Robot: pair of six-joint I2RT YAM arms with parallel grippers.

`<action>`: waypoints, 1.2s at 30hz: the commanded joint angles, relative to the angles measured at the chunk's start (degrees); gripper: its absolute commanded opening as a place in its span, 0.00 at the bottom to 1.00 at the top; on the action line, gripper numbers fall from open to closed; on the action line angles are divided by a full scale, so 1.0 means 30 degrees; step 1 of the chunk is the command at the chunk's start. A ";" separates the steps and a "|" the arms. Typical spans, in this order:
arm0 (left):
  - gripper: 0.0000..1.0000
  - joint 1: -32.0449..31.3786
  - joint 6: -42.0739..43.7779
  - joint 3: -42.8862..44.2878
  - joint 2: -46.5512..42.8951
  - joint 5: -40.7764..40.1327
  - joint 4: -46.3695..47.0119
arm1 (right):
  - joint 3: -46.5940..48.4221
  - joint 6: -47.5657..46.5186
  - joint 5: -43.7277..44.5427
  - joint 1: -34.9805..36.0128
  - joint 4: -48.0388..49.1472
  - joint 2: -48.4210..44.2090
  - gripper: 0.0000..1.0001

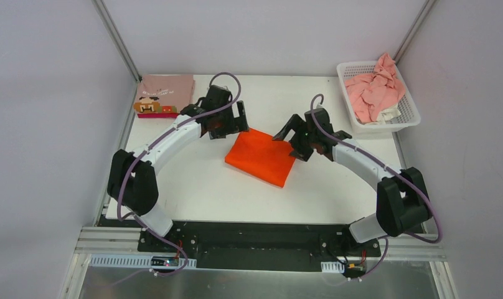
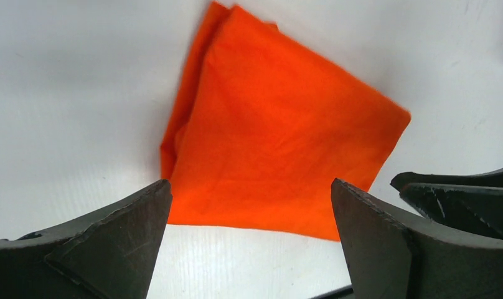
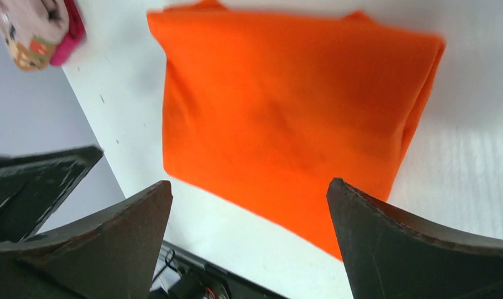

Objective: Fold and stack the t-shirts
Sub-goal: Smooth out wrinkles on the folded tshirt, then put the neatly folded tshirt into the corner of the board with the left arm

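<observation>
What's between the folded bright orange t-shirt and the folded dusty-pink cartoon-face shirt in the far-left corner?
The left gripper, jaws open, over otherwise bare white tabletop; the top view shows it.

The folded t-shirt lies flat near the centre of the table. The stacked t-shirts sit at its far left corner. The basket stands at the far right edge, with crumpled t-shirts in it. The left gripper is at the folded t-shirt's far left corner, and the right gripper is at its far right corner.
</observation>
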 commanded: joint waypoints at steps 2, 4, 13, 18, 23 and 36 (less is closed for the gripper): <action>1.00 -0.0903 -0.0162 -0.0769 0.1524 0.2240 0.0052 | -0.1500 0.0926 -0.0264 0.1234 0.0335 -0.1528 0.99; 1.00 -0.1087 -0.0070 -0.0539 0.2143 0.3209 0.0360 | -0.1694 0.1096 0.0583 0.1285 0.0311 -0.1663 1.00; 1.00 -0.1407 -0.0377 -0.3115 0.2947 0.2781 0.1354 | -0.1009 0.1111 0.1938 0.0379 0.0890 0.0249 1.00; 1.00 -0.1408 -0.0609 -0.3815 0.3213 0.2921 0.1813 | -0.0398 0.0765 0.2477 -0.0079 0.1201 0.1554 0.99; 1.00 -0.1407 -0.0598 -0.4227 0.1970 0.2826 0.1827 | -0.0324 0.0635 0.2411 -0.0135 0.1081 0.1128 0.99; 1.00 0.0051 0.3276 -0.3193 -0.0007 0.0398 0.1086 | -0.3838 -0.0269 0.5767 -0.0298 -0.2550 -0.7151 0.99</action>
